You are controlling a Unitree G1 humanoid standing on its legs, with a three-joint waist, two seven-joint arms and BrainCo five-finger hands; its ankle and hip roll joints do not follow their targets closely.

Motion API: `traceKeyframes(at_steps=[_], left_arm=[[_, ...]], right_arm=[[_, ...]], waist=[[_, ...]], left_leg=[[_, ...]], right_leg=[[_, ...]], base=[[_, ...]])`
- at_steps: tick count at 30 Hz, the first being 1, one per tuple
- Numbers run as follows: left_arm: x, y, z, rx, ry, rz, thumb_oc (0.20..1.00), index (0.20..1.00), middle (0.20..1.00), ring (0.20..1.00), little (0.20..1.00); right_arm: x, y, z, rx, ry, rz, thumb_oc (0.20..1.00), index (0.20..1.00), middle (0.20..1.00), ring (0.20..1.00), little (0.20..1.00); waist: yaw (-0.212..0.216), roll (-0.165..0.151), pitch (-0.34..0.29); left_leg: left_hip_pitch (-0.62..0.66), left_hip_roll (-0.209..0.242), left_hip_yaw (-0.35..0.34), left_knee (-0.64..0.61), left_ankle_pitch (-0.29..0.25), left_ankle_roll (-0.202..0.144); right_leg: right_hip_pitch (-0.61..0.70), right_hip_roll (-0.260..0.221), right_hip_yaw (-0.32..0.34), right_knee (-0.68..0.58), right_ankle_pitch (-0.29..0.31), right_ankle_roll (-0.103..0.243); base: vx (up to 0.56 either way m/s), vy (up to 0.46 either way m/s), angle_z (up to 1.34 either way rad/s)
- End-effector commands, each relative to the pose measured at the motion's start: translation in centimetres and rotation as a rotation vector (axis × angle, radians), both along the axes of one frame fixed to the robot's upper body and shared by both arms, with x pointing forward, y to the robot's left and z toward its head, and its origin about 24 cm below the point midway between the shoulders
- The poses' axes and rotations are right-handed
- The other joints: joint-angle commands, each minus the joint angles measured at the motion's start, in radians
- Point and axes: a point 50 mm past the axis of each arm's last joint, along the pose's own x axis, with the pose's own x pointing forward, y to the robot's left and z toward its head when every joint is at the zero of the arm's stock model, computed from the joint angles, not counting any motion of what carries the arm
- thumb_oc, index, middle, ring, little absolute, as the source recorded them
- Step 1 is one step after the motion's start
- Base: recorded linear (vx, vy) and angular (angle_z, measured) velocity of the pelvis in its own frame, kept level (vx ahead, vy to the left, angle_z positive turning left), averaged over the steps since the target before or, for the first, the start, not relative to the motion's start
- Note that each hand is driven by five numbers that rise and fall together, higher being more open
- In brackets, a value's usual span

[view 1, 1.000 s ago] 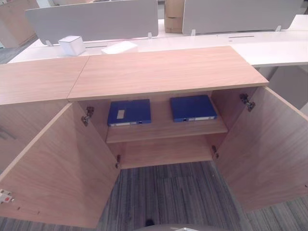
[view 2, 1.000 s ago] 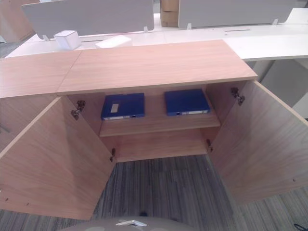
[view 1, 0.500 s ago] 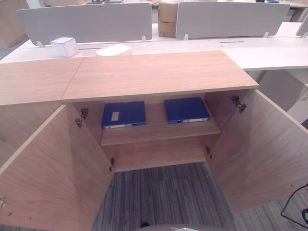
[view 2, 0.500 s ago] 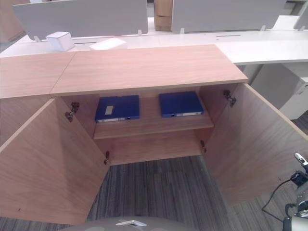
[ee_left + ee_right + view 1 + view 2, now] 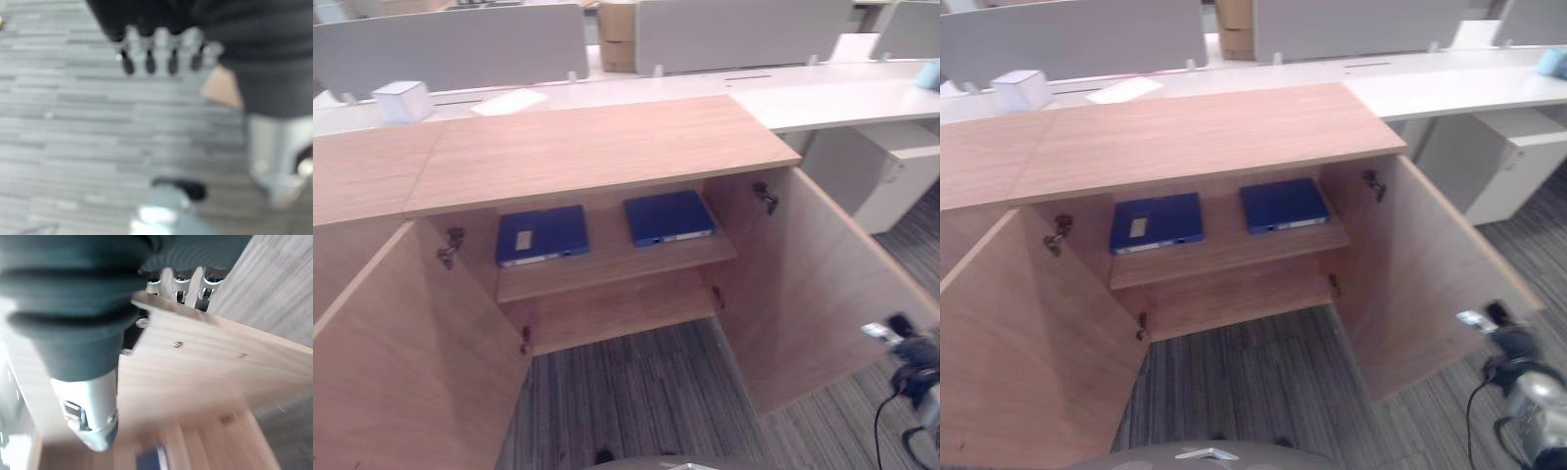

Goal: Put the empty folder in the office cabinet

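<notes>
Two blue folders (image 5: 541,236) & (image 5: 668,216) lie flat side by side on cabinet (image 5: 587,147) upper shelf (image 5: 617,262). Prob. light, stiff, slick covers; grip by front spine edge. Both doors wide, room in front, lower shelf free. Left hand (image 5: 159,46) fingers straight over floor; right hand (image 5: 183,281) at right door edge (image 5: 205,333), grip: can't tell.

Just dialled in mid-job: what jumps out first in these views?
The wooden office cabinet stands with both doors swung wide open. Two blue folders lie flat, side by side, on its upper shelf. The right hand shows at the outer edge of the right door; the left hand hangs over grey striped carpet.
</notes>
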Motion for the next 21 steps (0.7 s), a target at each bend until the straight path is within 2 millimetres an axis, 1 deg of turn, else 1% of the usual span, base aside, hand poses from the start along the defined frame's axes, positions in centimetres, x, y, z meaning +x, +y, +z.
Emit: traceKeyframes(at_steps=[1, 2, 3, 7, 10, 12, 15, 17, 19, 20, 21], left_arm=[[2.4, 1.5, 0.2, 0.046, -0.053, -0.099, 1.0, 1.0, 1.0, 1.0, 1.0], [2.4, 1.5, 0.2, 0.046, -0.053, -0.099, 1.0, 1.0, 1.0, 1.0, 1.0], [2.2, 1.3, 0.1, 0.045, -0.05, -0.107, 1.0, 1.0, 1.0, 1.0, 1.0], [1.5, 1.0, 0.1, 0.05, -0.034, -0.1, 1.0, 1.0, 1.0, 1.0, 1.0], [1.3, 1.2, 0.2, 0.061, -0.03, -0.093, 1.0, 1.0, 1.0, 1.0, 1.0], [1.3, 1.2, 0.2, 0.067, -0.029, -0.095, 1.0, 1.0, 1.0, 1.0, 1.0], [1.4, 1.2, 0.2, 0.067, -0.03, -0.089, 1.0, 1.0, 1.0, 1.0, 1.0], [1.8, 0.9, 0.0, 0.064, -0.039, -0.071, 1.0, 1.0, 1.0, 1.0, 1.0], [2.4, 0.5, -0.1, 0.056, -0.053, -0.048, 1.0, 1.0, 1.0, 1.0, 1.0], [2.4, 0.5, -0.1, 0.056, -0.053, -0.048, 1.0, 1.0, 1.0, 1.0, 1.0], [2.8, 0.2, -0.2, 0.05, -0.058, -0.04, 1.0, 1.0, 1.0, 1.0, 1.0]], right_arm=[[3.9, 12.8, 0.6, 0.294, -0.117, 0.684, 1.0, 1.0, 1.0, 1.0, 1.0], [3.9, 12.8, 0.6, 0.294, -0.117, 0.684, 1.0, 1.0, 1.0, 1.0, 1.0], [2.3, 14.1, -0.7, 0.342, -0.067, 0.719, 1.0, 1.0, 1.0, 1.0, 1.0], [-0.1, 16.0, -2.6, 0.455, -0.004, 0.701, 1.0, 1.0, 1.0, 1.0, 1.0], [-1.7, 16.6, -4.0, 0.524, 0.038, 0.639, 1.0, 1.0, 1.0, 1.0, 1.0], [-2.3, 16.9, -4.5, 0.557, 0.049, 0.603, 1.0, 1.0, 1.0, 1.0, 1.0], [-2.7, 16.8, -5.1, 0.578, 0.061, 0.542, 1.0, 1.0, 1.0, 1.0, 1.0], [-3.0, 16.0, -6.6, 0.547, 0.087, 0.404, 1.0, 1.0, 1.0, 1.0, 1.0], [-3.7, 14.6, -9.0, 0.491, 0.169, 0.229, 1.0, 1.0, 1.0, 1.0, 1.0], [-3.7, 14.6, -9.0, 0.491, 0.168, 0.229, 1.0, 1.0, 1.0, 1.0, 1.0], [-4.3, 14.1, -10.1, 0.459, 0.221, 0.143, 1.0, 1.0, 1.0, 1.0, 1.0]], waist=[[0.132, -0.016, 0.01], [0.131, -0.016, 0.01], [0.138, -0.023, 0.013], [0.151, -0.035, 0.016], [0.158, -0.044, 0.019], [0.162, -0.05, 0.02], [0.164, -0.057, 0.02], [0.166, -0.065, 0.019], [0.163, -0.066, 0.015], [0.164, -0.066, 0.016], [0.162, -0.066, 0.014]], left_leg=[[0.039, 0.066, -0.021, 0.001, -0.07, -0.071], [0.039, 0.066, -0.022, 0.001, -0.07, -0.071], [0.037, 0.066, -0.028, 0.001, -0.07, -0.072], [0.032, 0.066, -0.041, 0.001, -0.069, -0.072], [0.026, 0.065, -0.051, 0.001, -0.067, -0.073], [0.022, 0.065, -0.056, 0.001, -0.066, -0.073], [0.019, 0.065, -0.062, 0.001, -0.065, -0.074], [0.013, 0.066, -0.069, 0.001, -0.063, -0.074], [0.013, 0.066, -0.072, 0.001, -0.063, -0.074], [0.013, 0.066, -0.072, 0.001, -0.063, -0.074], [0.014, 0.065, -0.074, 0.001, -0.063, -0.073]], right_leg=[[-0.005, -0.053, -0.058, 0.012, -0.038, 0.082], [-0.005, -0.053, -0.058, 0.012, -0.038, 0.082], [-0.004, -0.055, -0.066, 0.012, -0.04, 0.082], [-0.005, -0.058, -0.077, 0.013, -0.043, 0.082], [-0.008, -0.059, -0.086, 0.014, -0.044, 0.083], [-0.009, -0.06, -0.09, 0.015, -0.045, 0.084], [-0.011, -0.06, -0.096, 0.017, -0.046, 0.084], [-0.011, -0.059, -0.104, 0.019, -0.048, 0.082], [-0.01, -0.059, -0.108, 0.021, -0.05, 0.081], [-0.01, -0.059, -0.108, 0.021, -0.05, 0.081], [-0.009, -0.058, -0.11, 0.024, -0.052, 0.079]], base=[[0.01, 0.016, -0.26], [0.01, 0.01, 0.04], [0.01, 0.005, 0.29], [0.01, 0.004, 0.47], [0.01, 0.001, 0.55], [0.0, -0.003, 0.04], [0.0, -0.007, 0.02], [-0.01, -0.032, 0.05], [0.0, -0.024, 0.08], [0.0, -0.026, 0.17], [0.0, -0.031, 0.2]])
